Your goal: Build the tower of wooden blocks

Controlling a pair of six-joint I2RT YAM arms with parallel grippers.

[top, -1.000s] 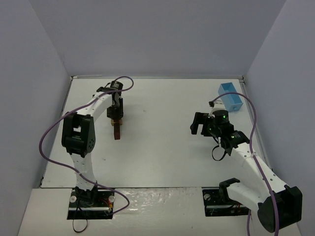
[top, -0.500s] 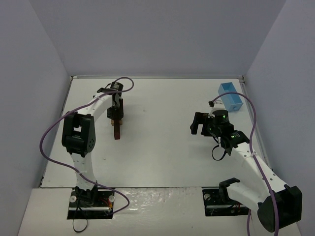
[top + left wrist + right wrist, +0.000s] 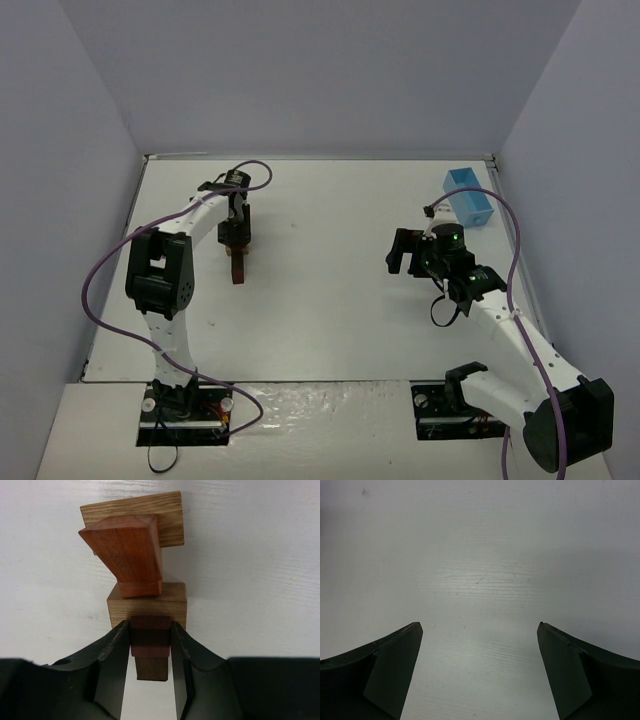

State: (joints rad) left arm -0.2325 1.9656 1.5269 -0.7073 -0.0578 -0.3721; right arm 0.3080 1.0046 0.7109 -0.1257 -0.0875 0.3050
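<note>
Nothing shifted visibly since earlier frame. Left pincer (image 3: pixel 149 628) pinching dark top block (image 3: pixel 150 636) of tower (image 3: pixel 238 268), left side of tabletop (image 3: pixel 330 310), likely steadying placement. Right pincer (image 3: pixel 480 630) spread, empty, parked well apart on right.

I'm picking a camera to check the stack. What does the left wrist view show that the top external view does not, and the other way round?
Only the left wrist view: the separate pieces, a light tan wooden slab, a reddish-brown wooden wedge, a tan wooden block and the dark brown wooden block clamped by the left gripper. Only the top external view: the open right gripper and the light blue rectangular box far right. Both: the left gripper shut at the top of the wood block tower.
</note>
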